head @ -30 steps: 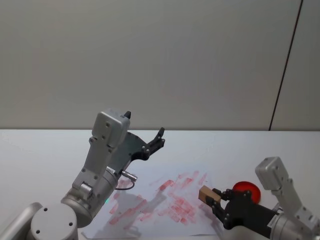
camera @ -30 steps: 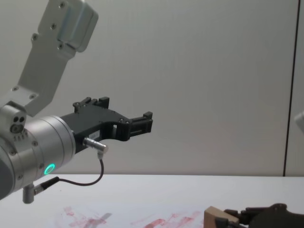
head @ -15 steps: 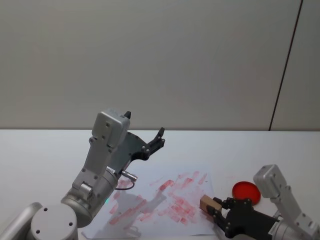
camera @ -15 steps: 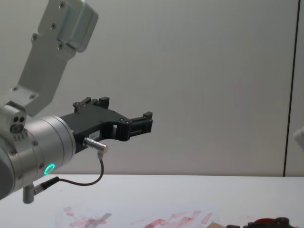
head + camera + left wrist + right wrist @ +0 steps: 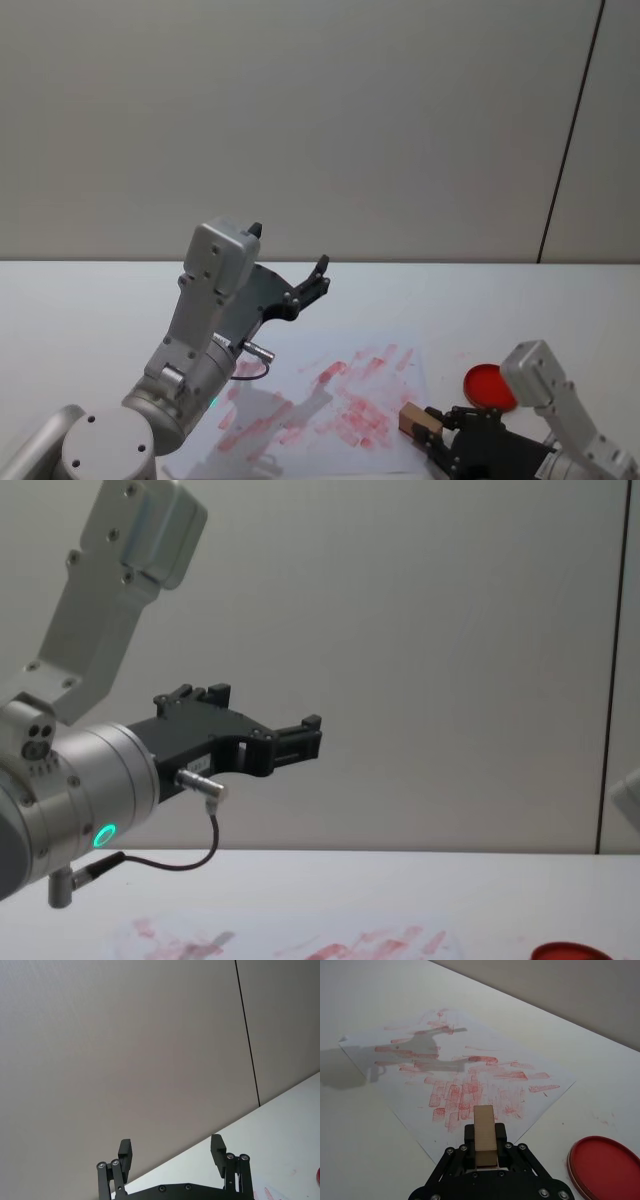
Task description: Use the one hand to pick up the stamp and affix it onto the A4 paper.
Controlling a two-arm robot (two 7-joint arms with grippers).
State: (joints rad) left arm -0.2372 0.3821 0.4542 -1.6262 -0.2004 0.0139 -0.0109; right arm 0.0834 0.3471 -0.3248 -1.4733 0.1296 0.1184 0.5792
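The stamp (image 5: 419, 419), a pale wooden block, sits between the fingers of my right gripper (image 5: 430, 434), which is shut on it. In the right wrist view the stamp (image 5: 483, 1121) juts out of the right gripper (image 5: 485, 1136) over the near right edge of the A4 paper (image 5: 420, 1060). I cannot tell whether it touches the sheet. The A4 paper (image 5: 300, 400), smeared with red marks, lies flat on the white table, and its far edge (image 5: 300, 946) shows low in the chest view. My left gripper (image 5: 318, 278) hangs open, raised above the sheet's far left side.
A flat red round disc (image 5: 487, 385) lies on the table just right of the paper, close to my right gripper (image 5: 605, 1166). The left arm's silver wrist (image 5: 90, 790) with its green ring and a dangling cable hangs over the table's left side. A grey wall stands behind.
My right gripper has carried the stamp lower and nearer to me, toward the paper's near right edge, dropping out of the chest view. The left arm has not moved.
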